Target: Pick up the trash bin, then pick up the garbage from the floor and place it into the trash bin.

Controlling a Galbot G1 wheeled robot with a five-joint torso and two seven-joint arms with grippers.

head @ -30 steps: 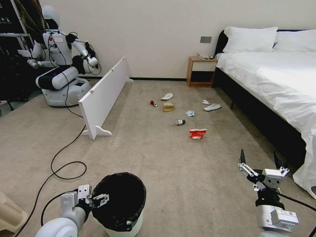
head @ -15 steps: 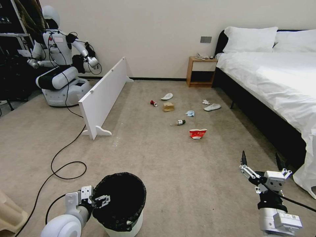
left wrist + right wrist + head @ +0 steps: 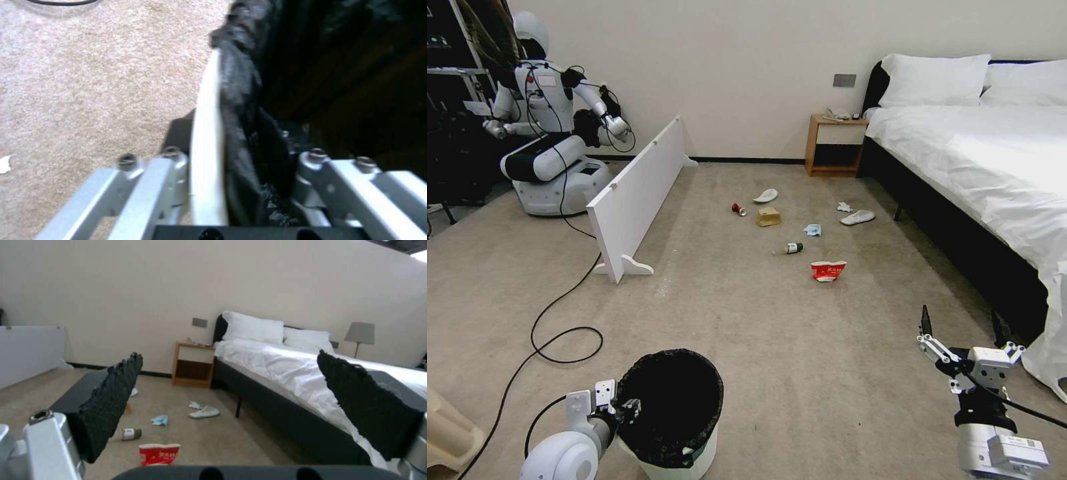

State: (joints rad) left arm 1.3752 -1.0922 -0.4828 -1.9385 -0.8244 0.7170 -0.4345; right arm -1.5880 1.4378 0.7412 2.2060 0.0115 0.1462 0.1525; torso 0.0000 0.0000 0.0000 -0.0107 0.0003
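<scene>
The trash bin (image 3: 670, 413), white with a black bag over its rim, stands on the floor (image 3: 774, 347) right in front of me. My left gripper (image 3: 622, 405) is closing on its near-left rim; in the left wrist view the white rim (image 3: 206, 140) and bag sit between the fingers (image 3: 171, 166). My right gripper (image 3: 960, 320) hangs open over bare carpet beside the bed. The garbage lies farther off: red can (image 3: 738, 209), cardboard box (image 3: 768, 216), blue mask (image 3: 812, 229), bottle (image 3: 791, 248), red-white packet (image 3: 827, 270), tissue (image 3: 844, 207), two slippers (image 3: 765, 195) (image 3: 857, 217).
A white board panel (image 3: 634, 193) stands on the left with a black cable (image 3: 560, 320) looping over the carpet. Another robot (image 3: 550, 120) sits at the back left. The bed (image 3: 994, 173) fills the right side, with a nightstand (image 3: 832, 143) by the wall.
My left gripper has sunk toward the bin's rim and its fingers are drawing together on it. The right gripper has risen a little, still open.
</scene>
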